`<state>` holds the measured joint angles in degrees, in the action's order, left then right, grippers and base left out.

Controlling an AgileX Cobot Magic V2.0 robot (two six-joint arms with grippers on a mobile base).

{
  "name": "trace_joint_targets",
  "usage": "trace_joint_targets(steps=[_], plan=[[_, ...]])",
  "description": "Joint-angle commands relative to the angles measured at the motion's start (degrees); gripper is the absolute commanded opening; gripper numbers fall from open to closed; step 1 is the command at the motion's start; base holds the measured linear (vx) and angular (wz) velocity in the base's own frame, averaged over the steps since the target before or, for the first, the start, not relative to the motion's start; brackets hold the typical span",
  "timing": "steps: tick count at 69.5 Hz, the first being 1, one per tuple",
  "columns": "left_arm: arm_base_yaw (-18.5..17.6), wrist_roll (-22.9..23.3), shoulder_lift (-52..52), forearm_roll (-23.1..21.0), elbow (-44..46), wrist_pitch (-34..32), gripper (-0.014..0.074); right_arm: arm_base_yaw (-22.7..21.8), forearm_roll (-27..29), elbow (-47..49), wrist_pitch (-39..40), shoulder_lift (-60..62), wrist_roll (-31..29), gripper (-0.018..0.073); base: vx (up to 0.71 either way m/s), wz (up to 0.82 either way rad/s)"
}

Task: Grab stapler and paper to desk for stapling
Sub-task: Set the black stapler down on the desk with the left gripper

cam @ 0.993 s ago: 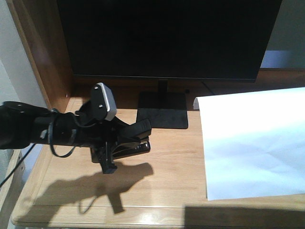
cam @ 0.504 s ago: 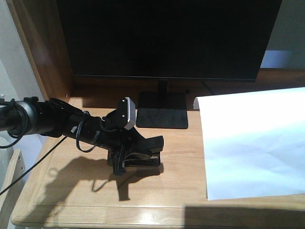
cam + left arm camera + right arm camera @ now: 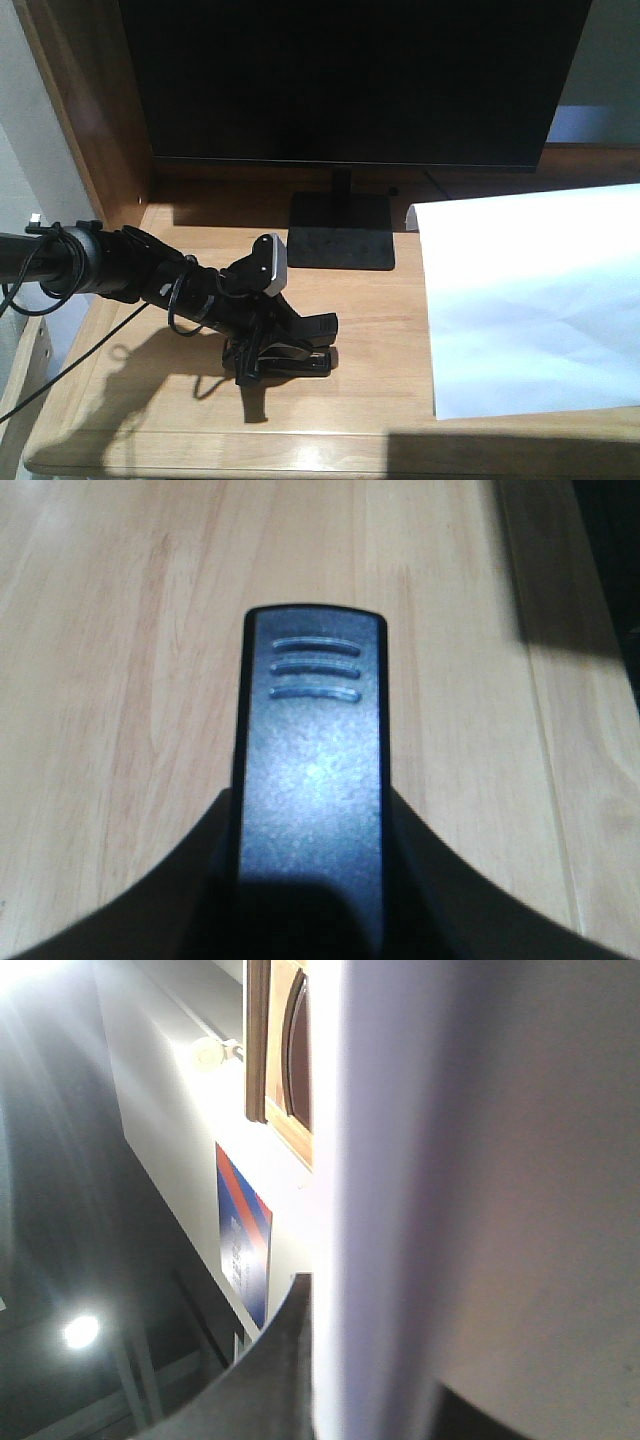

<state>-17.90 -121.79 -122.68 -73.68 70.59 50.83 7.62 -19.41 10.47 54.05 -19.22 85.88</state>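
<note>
Light-oak wooden desk [image 3: 380, 330] carries a black flat monitor [image 3: 350, 80] at the rear. On it, left of centre, the left end effector [image 3: 285, 350] clamps the small black stapler [image 3: 312, 362]. A large white paper sheet [image 3: 530, 300] is held up at the right. The right end effector [image 3: 375, 1400] is closed.

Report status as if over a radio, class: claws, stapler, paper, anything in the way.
Left claw shut on stapler, down at desk. Right claw at paper, shut. Monitor stand behind, not in the way.

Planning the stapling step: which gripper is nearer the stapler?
Left. The left gripper is clamped on the stapler itself; the right gripper is off at the paper, outside the front view.
</note>
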Motion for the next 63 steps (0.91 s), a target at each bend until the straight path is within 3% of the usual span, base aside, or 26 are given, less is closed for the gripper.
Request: trace_joint_targets(steps=[1,12,22,31,50,56,63], plan=[[0.3,-1.1,3.1,-3.3,1.5,1.6,0.0006,-0.3,0.5,1.5,2.5,-0.5,-0.5,-0.0006,0.0,0.0],[0.3,-1.1,3.1,-3.3,1.5,1.5,0.0057,-0.3,0.5,1.5,2.5,-0.5,-0.5,-0.0006,0.0,0.0],[0.3,-1.1,3.1,-3.3,1.5,1.5,0.0169,-0.3,0.5,1.5,2.5,-0.5,-0.5,-0.0006,0.0,0.0],[0.4,-0.3,3.1,-3.3,1.5,1.5,0.0326,-0.3,0.5,1.5,2.5,-0.5,-0.5,-0.0006,0.0,0.0],[0.4,8.4,3.3,-3.4,1.7,-0.7,0.0684,-0.3,0.5,1.5,2.5,-0.5,-0.5,-0.0006,0.0,0.0],[0.4,8.4,4.1,-3.3,1.7,-0.3,0.0729,-0.3,0.5,1.5,2.5,-0.5,-0.5,-0.0006,0.0,0.0],[0.4,8.4,5.9,-3.3,1.7,-0.2,0.0721,-0.3,0.5,1.5,2.5,-0.5,-0.5,-0.0006,0.0,0.0]])
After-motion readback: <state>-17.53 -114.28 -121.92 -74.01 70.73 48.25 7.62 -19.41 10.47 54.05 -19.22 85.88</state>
